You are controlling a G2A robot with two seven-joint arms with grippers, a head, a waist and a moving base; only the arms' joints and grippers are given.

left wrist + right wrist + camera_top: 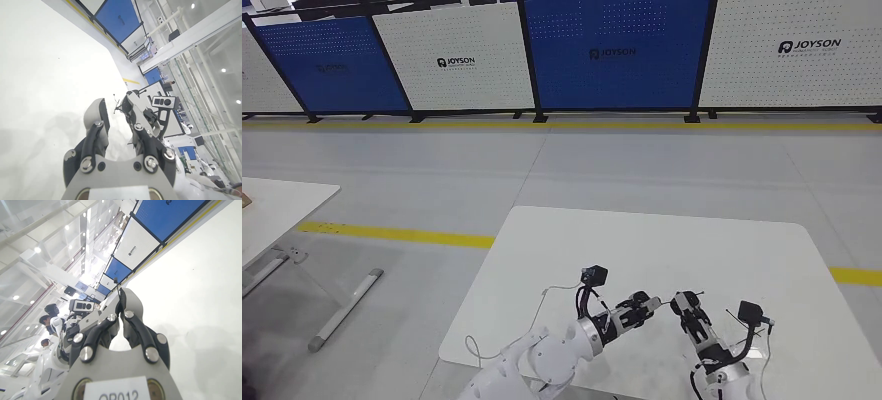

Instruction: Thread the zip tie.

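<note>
The table [642, 250] is showing smooth, matt white. The zip tie [117, 286] is looking like thin black plastic. The right tool [121, 294] is wearing matt grey shells, ribbed black pads [123, 299] and glossy metal bolts [111, 317].

The zip tie [117, 285] is only partly hidden between the clamped pads of the right claw [121, 292], and in the top view is too small to tell.

left gripper [116, 101]: light-grey fingers [92, 113], black textured pads, black links, round silver screws, grey base plate, white label
right gripper [121, 295]: same build, white label with black print
wrist camera [164, 102]: pale box, black lenses, black bracket
left arm [557, 352]: glossy white shell, black joints, thin pale cable
right arm [722, 368]: white shell, black joints
</note>
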